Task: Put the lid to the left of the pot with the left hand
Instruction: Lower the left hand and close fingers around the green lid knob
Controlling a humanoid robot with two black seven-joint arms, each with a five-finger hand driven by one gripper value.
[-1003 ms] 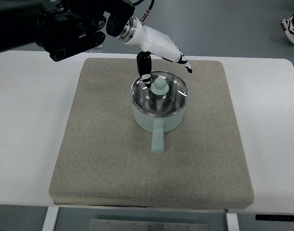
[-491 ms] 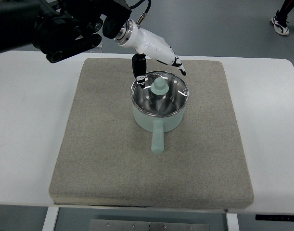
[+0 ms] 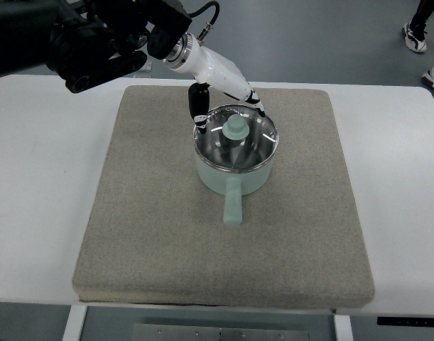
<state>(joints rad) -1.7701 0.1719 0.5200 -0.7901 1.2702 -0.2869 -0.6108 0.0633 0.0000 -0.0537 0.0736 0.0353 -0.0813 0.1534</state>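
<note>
1. A pale mint-green saucepan (image 3: 234,172) with a straight handle pointing toward the near edge stands near the middle of a square grey-beige felt mat (image 3: 153,213), which lies on a white table (image 3: 32,199).
2. A round glass lid with a steel rim and a mint-green knob (image 3: 235,131) sits level on the saucepan, closing it.
3. The left hand (image 3: 220,89), white-shelled with dark joints, reaches in from the far left on a black arm (image 3: 96,39) and hangs over the far rim of the lid.
4. Its fingers are loosely spread: a dark thumb (image 3: 198,106) points down at the far-left rim, and white fingers (image 3: 255,104) stretch toward the far-right rim.
5. The hand grips nothing; whether a fingertip touches the rim cannot be told.
6. The knob lies clear of the hand, just nearer than it.
</note>
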